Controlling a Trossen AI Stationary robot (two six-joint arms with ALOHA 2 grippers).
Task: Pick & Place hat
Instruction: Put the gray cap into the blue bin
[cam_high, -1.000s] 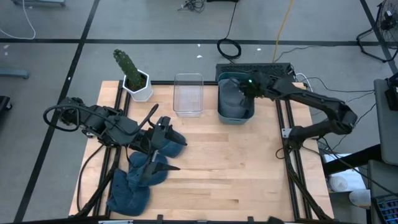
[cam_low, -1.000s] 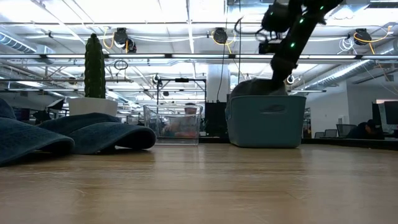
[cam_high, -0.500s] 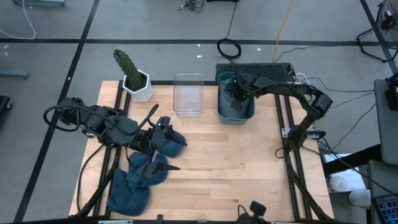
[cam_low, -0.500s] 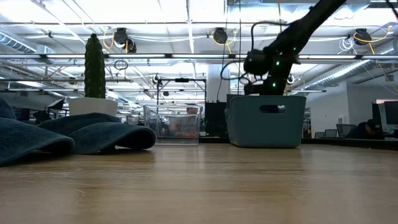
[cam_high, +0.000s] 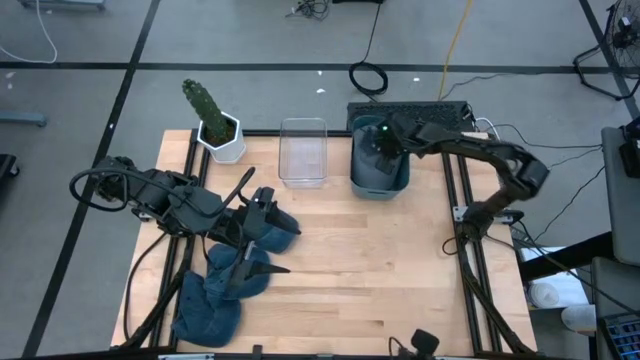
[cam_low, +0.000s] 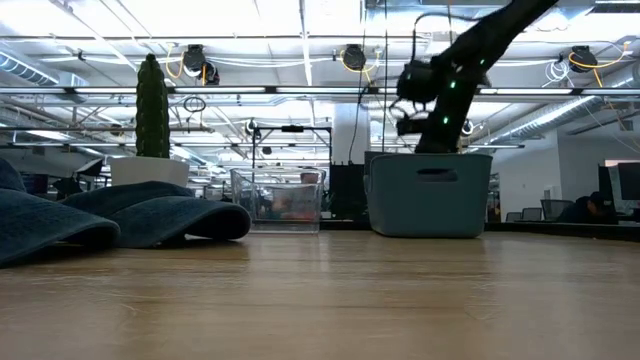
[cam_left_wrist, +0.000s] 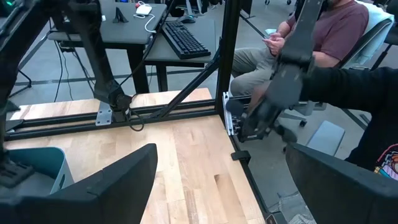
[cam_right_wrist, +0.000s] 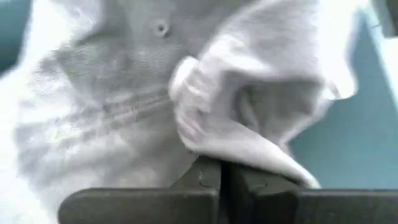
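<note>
A grey hat lies inside the teal bin at the table's far right, and its cloth fills the right wrist view. My right gripper reaches down into that bin, shut on the hat's cloth. In the low view the bin wall hides its fingers. Several dark blue hats lie piled on the table's left part. My left gripper hangs above them, open, with nothing between its fingers. My right gripper pinches a fold of the grey hat's cloth between its two fingertips, slanting down from above into the bin. The hat lies bunched and slack in the bin. How many layers are held I cannot tell.
A cactus in a white pot and a clear plastic box stand along the far edge, left of the bin. Bare wood stretches across the middle and right. A seated person is beyond the table's right edge.
My right gripper has sunk into the bin and shifted a little toward the table's left, staying shut. The grey hat, whose hump stood above the bin's rim in the low view, has gone below it.
</note>
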